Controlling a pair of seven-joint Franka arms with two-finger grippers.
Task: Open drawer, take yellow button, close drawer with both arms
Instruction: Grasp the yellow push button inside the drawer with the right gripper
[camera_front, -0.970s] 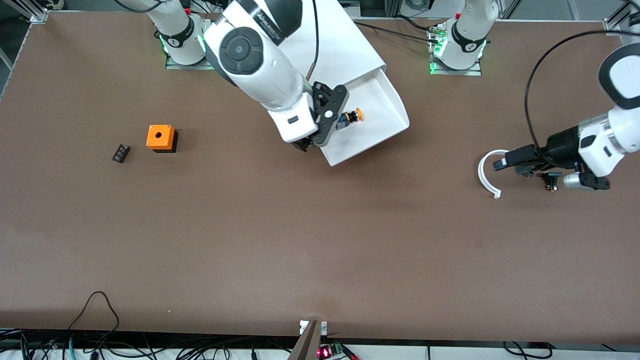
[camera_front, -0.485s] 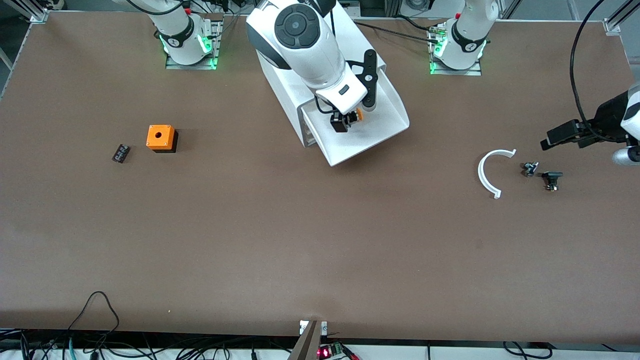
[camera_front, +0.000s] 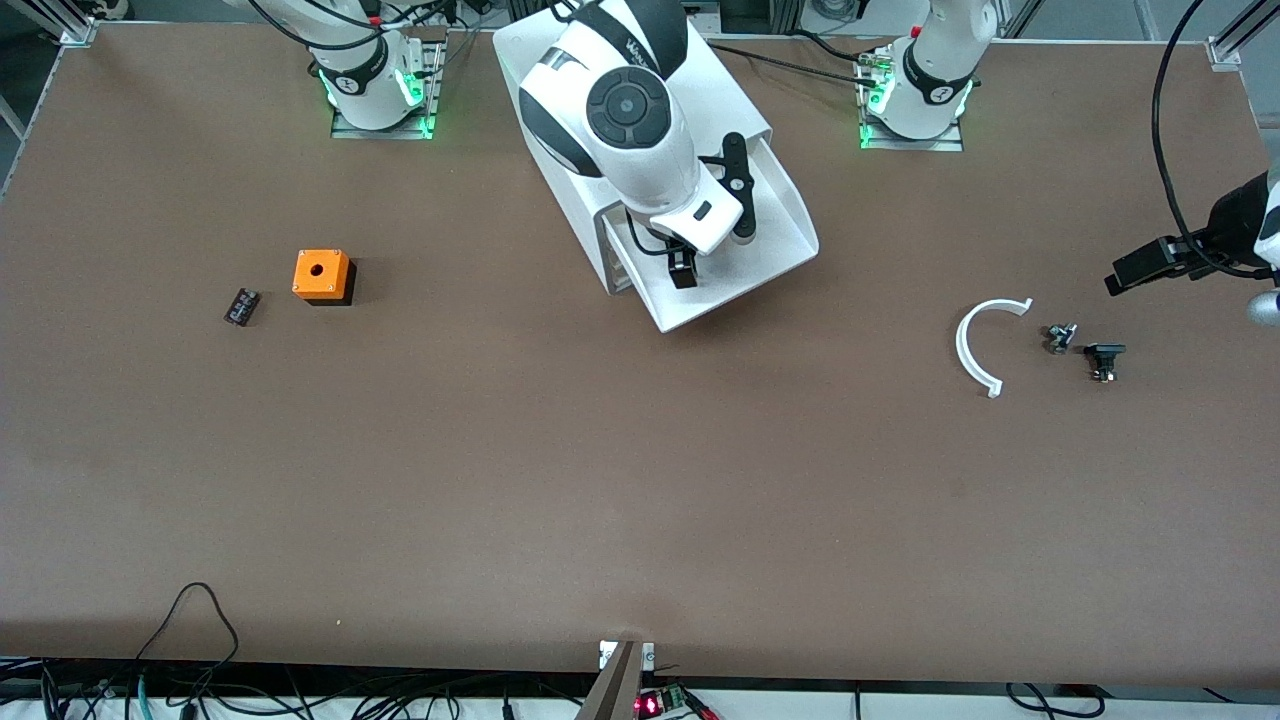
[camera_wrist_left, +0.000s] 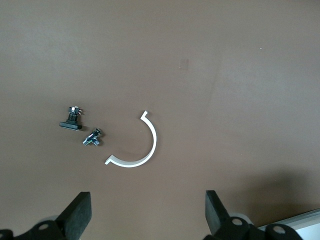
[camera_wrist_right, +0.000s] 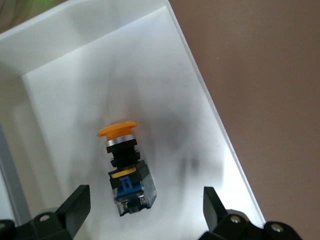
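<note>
Hovering my right gripper (camera_front: 683, 262) over the pulled-out drawer (camera_front: 775, 255), jaws spread wide and empty. In the right wrist view the fingers (camera_wrist_right: 75, 205) stand either side of the button (camera_wrist_right: 126, 167), clear of it, touching nothing. The button lies on its side on the drawer floor, orange cap pointing to about 11 o'clock in that view, black-and-blue body trailing to 5 o'clock. In the front view the arm hides it. The drawer sticks out of the white cabinet (camera_front: 690, 90) toward roughly 5 o'clock in the front view.

At the right arm's end of the table I see a small black part (camera_front: 241, 306) and, just beside it, the orange cube (camera_front: 321, 276).

At the left arm's end, a white half-ring (camera_front: 975, 345) lies with two small dark parts (camera_front: 1060, 337) beside it at its 3 o'clock. My left gripper (camera_front: 1150, 266) hangs above the table near those, at their 2 o'clock, wide open, holding nothing. The left wrist view shows its fingertips (camera_wrist_left: 77, 212) apart over bare table.
</note>
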